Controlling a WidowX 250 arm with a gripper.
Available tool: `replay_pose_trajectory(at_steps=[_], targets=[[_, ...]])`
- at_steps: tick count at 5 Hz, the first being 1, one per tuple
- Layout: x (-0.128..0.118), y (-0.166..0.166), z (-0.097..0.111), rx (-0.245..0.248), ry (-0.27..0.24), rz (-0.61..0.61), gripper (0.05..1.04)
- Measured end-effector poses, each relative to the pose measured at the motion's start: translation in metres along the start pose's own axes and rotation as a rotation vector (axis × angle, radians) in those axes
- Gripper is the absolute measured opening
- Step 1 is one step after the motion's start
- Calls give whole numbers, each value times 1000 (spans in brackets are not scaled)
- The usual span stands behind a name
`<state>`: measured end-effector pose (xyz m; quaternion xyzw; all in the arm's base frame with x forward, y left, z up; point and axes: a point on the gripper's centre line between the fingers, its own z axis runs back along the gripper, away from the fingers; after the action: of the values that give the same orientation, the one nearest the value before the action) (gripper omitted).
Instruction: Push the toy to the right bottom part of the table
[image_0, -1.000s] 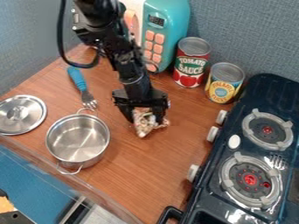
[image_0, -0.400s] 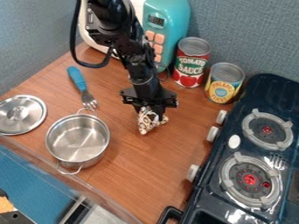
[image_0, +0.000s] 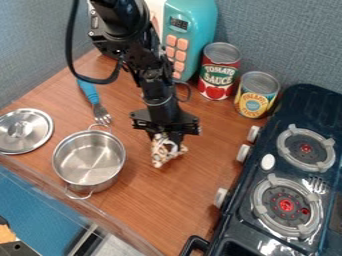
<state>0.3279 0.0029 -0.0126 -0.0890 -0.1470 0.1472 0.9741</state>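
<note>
"1 toy (image_0: 162, 155), pale & mottled, approx. ctr of frame, on desk (image_0: 153, 205). Copy?"

"Copy. Gripper (image_0: 167, 140) pos.?"

"Ctr too, pointing down over toy's upper part. It's closed around toy, holding it."

"OK. Rest, ASAP?"

"Pot (image_0: 89, 162) w/ 2 handles, lower L of toy; lid (image_0: 23, 131) at L edge; blue-handled fork (image_0: 93, 102) upper L. Red can (image_0: 219, 75) & yellow can (image_0: 256, 97) upper R, stove (image_0: 234, 220) R side w/ 2 burners."

A toy kitchen, with a two-burner stove (image_0: 230, 235), steel pot (image_0: 89, 162) and food cans (image_0: 256, 95).
</note>
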Motion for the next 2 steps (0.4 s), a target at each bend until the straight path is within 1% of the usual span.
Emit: replay_pose_trajectory(at_steps=[1,2], targets=[[-22,-21,23,-13,-63,-45,363],[-55,-31,22,-24,-51,-71,363]])
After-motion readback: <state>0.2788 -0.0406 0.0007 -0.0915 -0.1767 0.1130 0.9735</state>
